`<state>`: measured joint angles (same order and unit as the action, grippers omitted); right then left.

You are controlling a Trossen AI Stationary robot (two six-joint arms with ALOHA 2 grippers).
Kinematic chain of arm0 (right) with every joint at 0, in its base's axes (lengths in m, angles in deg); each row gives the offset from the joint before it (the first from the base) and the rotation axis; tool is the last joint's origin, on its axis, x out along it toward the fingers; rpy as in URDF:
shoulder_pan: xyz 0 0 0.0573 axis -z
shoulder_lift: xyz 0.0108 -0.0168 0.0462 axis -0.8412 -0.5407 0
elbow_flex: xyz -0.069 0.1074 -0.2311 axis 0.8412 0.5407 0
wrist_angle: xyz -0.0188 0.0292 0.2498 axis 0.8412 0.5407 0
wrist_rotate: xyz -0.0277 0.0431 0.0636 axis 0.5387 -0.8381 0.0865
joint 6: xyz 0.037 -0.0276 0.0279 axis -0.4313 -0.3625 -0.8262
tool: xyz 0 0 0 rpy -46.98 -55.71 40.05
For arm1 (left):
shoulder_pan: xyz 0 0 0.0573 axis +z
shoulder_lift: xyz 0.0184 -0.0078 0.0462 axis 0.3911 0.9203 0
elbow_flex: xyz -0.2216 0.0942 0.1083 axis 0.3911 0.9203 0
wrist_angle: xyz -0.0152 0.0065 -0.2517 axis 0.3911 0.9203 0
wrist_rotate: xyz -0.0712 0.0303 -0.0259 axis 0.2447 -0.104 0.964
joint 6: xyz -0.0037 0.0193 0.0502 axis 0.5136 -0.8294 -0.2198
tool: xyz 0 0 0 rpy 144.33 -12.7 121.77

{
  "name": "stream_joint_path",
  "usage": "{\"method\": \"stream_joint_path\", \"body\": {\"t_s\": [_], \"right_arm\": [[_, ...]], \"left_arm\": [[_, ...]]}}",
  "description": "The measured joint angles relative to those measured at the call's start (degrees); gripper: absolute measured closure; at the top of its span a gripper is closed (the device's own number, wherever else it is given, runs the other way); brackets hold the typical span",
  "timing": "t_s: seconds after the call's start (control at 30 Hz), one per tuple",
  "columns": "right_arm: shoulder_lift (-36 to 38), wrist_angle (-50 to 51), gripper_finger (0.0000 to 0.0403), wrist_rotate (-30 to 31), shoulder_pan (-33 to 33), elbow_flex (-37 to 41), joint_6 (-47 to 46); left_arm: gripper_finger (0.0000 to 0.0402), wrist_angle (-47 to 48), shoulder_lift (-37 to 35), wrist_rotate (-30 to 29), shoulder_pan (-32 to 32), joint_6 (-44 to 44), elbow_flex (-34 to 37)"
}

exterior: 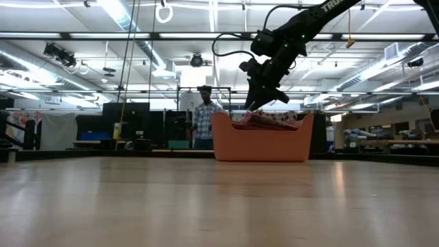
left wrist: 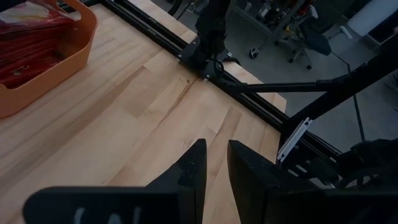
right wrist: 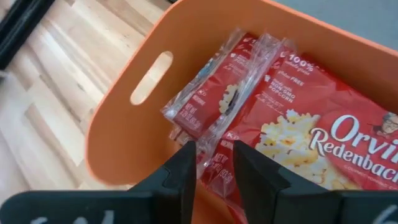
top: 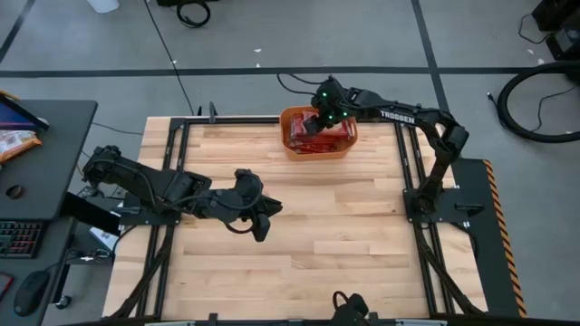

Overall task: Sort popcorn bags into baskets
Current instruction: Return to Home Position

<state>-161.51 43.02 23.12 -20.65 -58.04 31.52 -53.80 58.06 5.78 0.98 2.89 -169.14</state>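
The orange basket (top: 319,150) (exterior: 260,145) stands at the table's far edge and holds several red popcorn bags (top: 324,139) (right wrist: 323,137) piled up past its rim. My right gripper (top: 316,122) (exterior: 252,108) (right wrist: 214,160) reaches into the basket from above, near its left end wall, and is part open over one bag. My left gripper (top: 265,217) (left wrist: 216,165) hovers over bare wood in the middle-left of the table, open by a narrow gap and touching nothing. The basket (left wrist: 37,87) also shows in the left wrist view. My right gripper is above a popcorn bag, its two fingers part open at the clear sealed end (right wrist: 216,155). It comes from above, slanting down. The bag lies below the fingers, face up, and its far end (right wrist: 267,50) lies among the other bags inside the basket.
Black frame rails (top: 172,172) run along the table's left and right sides. A side desk (top: 54,136) with a keyboard and an orange-and-white packet (top: 14,140) stands left of the table. A person (exterior: 204,116) stands in the room behind the basket. Bare wood spans the table's near half.
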Motion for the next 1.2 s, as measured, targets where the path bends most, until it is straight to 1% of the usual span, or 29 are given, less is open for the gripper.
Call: {"method": "stream_joint_path", "body": {"t_s": [0.07, 0.33, 0.5, 0.77, 0.83, 1.0, 1.2], "right_arm": [[0.58, -0.04, 0.0293, -1.25, 0.32, 0.0, 1.23], [6.46, 0.18, 0.0294, -0.85, 1.8, 0.0, 4.51], [10.56, 1.08, 0.0295, -1.17, 2.54, -0.02, 6.13], [15.69, 3.24, 0.0295, -5.62, 2.52, -0.02, 6.58], [17.43, 4.13, 0.0295, -5.72, 2.13, -0.02, 6.59], [22.39, 6.1, 0.0295, -4.26, 0.38, -0.02, 8.33], [28.26, 6.79, 0.0295, -3.17, -4.07, -0.02, 10.53]], "left_arm": [[0.0333, 0.02, 0.0, 0.0, 0.0, -0.33, 0.0], [0.0333, 3.32, -0.35, 0.02, -0.07, -0.79, 0.02], [0.0333, 4.63, -0.84, 0.14, -0.07, -2.97, 0.02], [0.0333, 6.89, -4.52, -0.42, -0.08, -7.32, 0.02], [0.0335, 9.22, -6.14, -1.71, -0.65, -7.8, 0.02], [0.0349, 14.93, -10.33, -7.54, -2.83, -7.71, 0.02], [0.0371, 18.55, -13.93, -11.42, -4.73, -7.6, 0.02]]}}
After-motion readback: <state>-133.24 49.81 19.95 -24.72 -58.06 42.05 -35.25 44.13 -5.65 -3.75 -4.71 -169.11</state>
